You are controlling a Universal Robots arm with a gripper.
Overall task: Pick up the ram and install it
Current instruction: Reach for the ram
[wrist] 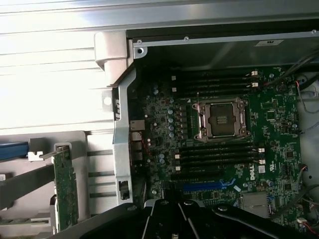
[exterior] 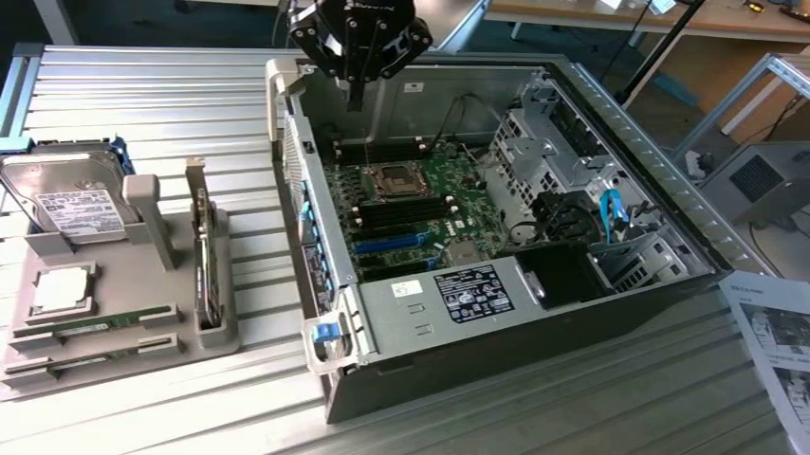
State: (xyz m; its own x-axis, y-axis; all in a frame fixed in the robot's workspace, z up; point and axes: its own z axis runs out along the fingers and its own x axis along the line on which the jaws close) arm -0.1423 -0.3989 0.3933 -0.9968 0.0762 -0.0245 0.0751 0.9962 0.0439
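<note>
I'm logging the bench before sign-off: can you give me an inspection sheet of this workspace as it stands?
Surface: ribbed grey metal tabletop, carrying a grey plastic parts tray and an open black-and-silver computer case.
Job's things: thin green memory stick lies in the tray; the motherboard's long black memory slots look empty.
Clutter: silver hard drive, upright green card with metal bracket, printed sheets.
Grippers: black gripper shut, above the case's far wall in the exterior view, nothing seen held.
Cables: blue flat cable inside the case.
Surroundings: wooden tables behind.
</note>
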